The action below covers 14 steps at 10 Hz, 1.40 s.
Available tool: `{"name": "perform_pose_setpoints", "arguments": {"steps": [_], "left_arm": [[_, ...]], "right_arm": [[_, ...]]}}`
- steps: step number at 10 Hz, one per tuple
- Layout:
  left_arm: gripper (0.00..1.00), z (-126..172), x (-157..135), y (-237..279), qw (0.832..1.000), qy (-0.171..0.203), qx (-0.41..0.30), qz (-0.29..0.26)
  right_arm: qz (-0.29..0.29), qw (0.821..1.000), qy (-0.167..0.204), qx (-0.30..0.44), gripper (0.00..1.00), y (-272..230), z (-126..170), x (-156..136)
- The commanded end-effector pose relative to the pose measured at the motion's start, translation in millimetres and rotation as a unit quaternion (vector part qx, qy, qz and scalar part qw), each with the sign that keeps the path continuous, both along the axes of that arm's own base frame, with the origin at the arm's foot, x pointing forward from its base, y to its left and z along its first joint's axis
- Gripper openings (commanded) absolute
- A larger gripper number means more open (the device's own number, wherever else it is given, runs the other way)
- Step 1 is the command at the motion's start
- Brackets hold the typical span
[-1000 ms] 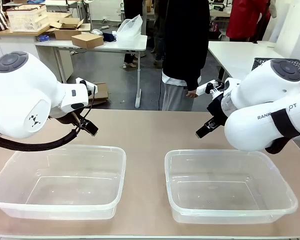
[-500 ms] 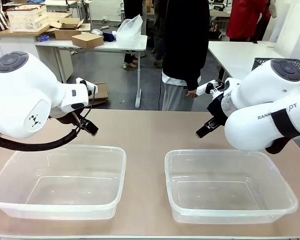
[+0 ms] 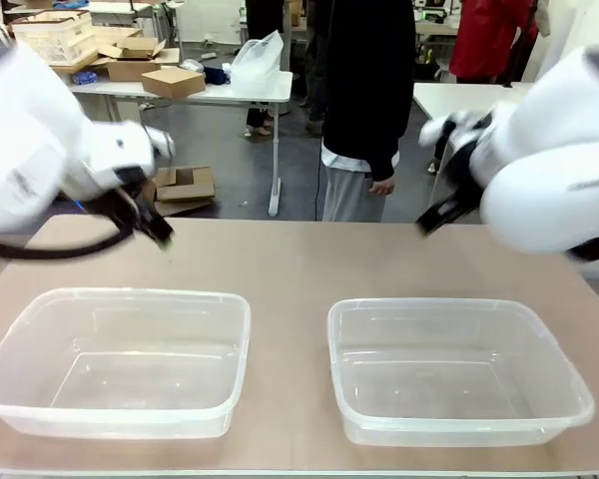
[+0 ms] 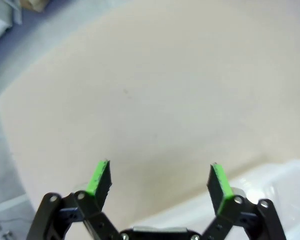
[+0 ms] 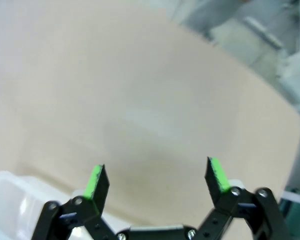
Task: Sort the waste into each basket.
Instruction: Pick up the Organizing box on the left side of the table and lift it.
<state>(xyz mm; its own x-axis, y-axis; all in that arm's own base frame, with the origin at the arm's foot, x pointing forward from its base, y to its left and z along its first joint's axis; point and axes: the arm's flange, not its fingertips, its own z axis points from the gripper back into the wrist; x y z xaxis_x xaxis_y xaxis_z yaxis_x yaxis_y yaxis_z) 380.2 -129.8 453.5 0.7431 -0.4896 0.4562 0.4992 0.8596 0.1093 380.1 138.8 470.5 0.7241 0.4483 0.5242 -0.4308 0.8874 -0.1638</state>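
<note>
On the near side of the surface (image 3: 290, 261) two clear tubs sit side by side, left tub (image 3: 130, 294) & right tub (image 3: 429, 303), both empty. The left pincer (image 4: 160, 172) hangs w/ jaws wide apart over bare surface by its tub's far rim. The right pincer (image 5: 155, 172) does likewise, apart, nothing between. Each arm is nearer its own tub. A person's hand (image 3: 382, 186) hangs at the far edge. Which way the cans & bottles lie from either pincer, I can't tell.
</note>
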Motion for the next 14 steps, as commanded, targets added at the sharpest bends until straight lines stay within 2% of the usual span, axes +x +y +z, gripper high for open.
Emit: {"name": "perform_pose_setpoints", "arguments": {"steps": [1,2,3,4,5,6,7,8,9,10,11,12,13,14], "left_arm": [[1.00,95.6,-76.4,14.6,0.998,-0.049,-0.043,0.004],[1.00,103.4,-98.7,19.6,0.993,-0.073,-0.087,-0.019],[1.00,94.6,-106.1,15.3,0.989,-0.120,-0.078,0.033],[1.00,102.1,-64.3,14.3,0.998,-0.051,-0.045,0.002],[1.00,102.1,-64.3,14.3,0.998,-0.051,-0.045,0.002],[1.00,137.5,-97.0,17.0,0.993,-0.093,-0.067,0.008],[1.00,136.7,-93.0,30.0,0.981,-0.008,-0.177,-0.074],[1.00,136.1,-95.4,57.0,0.954,0.047,-0.280,-0.099],[1.00,128.5,-95.1,89.2,0.905,0.111,-0.396,-0.113],[1.00,114.9,-91.3,116.8,0.845,0.165,-0.500,-0.092],[1.00,101.1,-91.6,128.4,0.797,0.199,-0.565,-0.074],[1.00,95.9,-91.9,127.5,0.769,0.194,-0.608,-0.050],[1.00,96.8,-93.7,133.9,0.759,0.171,-0.627,-0.042],[1.00,99.1,-91.5,141.5,0.755,0.152,-0.638,-0.022]], "right_arm": [[-0.046,0.998,-0.052,0.002,1.00,-7.3,71.7,-91.5],[-0.021,0.999,-0.047,-0.002,1.00,-9.9,66.4,-127.5],[-0.086,0.995,-0.039,-0.009,1.00,-12.5,45.1,-137.7],[-0.031,0.998,-0.048,0.005,1.00,-8.9,91.4,-66.5],[-0.031,0.998,-0.048,0.005,1.00,-8.9,91.4,-66.5],[-0.048,0.997,-0.054,-0.001,1.00,-6.2,112.5,-103.6],[-0.034,0.991,-0.023,0.129,1.00,-25.5,118.3,-101.9],[-0.021,0.960,0.029,0.278,1.00,-55.4,124.0,-105.7],[-0.041,0.901,0.080,0.425,1.00,-89.3,123.7,-105.3],[-0.123,0.827,0.098,0.539,1.00,-126.3,115.2,-99.9],[-0.138,0.778,0.105,0.604,1.00,-151.4,101.8,-100.7],[-0.153,0.752,0.106,0.633,1.00,-172.0,87.2,-102.5],[-0.170,0.747,0.121,0.631,1.00,-184.2,76.7,-103.5],[-0.177,0.741,0.116,0.638,1.00,-192.5,68.7,-105.1]]}}
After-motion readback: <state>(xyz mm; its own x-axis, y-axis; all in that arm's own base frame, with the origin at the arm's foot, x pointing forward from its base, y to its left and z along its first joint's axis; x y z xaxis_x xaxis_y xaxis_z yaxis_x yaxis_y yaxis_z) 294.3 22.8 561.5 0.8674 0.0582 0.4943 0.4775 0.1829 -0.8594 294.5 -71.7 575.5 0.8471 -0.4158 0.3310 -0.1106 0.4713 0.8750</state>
